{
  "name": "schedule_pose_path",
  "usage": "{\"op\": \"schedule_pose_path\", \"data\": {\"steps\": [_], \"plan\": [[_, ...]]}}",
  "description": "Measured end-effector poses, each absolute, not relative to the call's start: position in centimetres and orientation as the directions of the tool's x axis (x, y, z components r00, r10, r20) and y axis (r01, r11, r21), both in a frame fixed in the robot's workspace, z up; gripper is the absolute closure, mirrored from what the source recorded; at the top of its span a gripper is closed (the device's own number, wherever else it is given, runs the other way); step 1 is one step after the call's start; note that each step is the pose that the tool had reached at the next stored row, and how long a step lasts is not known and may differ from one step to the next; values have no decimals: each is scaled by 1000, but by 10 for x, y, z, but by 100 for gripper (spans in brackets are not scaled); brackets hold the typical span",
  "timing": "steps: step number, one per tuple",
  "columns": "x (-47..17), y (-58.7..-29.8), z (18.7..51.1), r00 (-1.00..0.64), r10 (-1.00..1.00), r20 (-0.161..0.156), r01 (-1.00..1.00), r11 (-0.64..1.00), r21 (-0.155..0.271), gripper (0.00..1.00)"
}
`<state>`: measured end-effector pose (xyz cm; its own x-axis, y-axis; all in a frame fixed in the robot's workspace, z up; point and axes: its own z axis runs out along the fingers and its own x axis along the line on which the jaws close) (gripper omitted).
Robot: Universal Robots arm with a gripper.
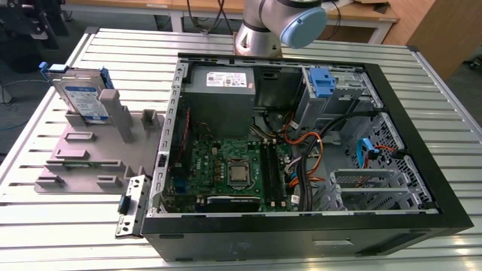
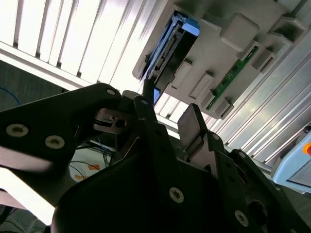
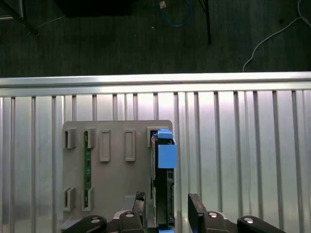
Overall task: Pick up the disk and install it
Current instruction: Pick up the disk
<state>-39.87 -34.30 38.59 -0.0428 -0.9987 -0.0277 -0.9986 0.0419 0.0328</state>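
Pincer (image 3: 167,200) spread, hovering above upright disk (image 3: 164,158), apparently centred over it.

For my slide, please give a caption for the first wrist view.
Open gripper above the disk, which stands on edge in the grey holder.

Disk (image 1: 81,95): flat silver-grey drive with a white-and-blue label and a blue rail frame. It stands upright on its edge, slotted in the grey holder (image 1: 90,152). In the first wrist view the disk (image 3: 164,189) is edge-on, blue tab uppermost. It lies well beyond the gripper (image 3: 167,213), in line with the gap between its parted fingers, untouched.
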Motion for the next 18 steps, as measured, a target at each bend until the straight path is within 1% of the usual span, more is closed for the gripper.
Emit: {"op": "schedule_pose_path", "data": {"steps": [18], "plan": [[-399, -343, 353, -58, -998, -28, -998, 57, 33, 53]]}}
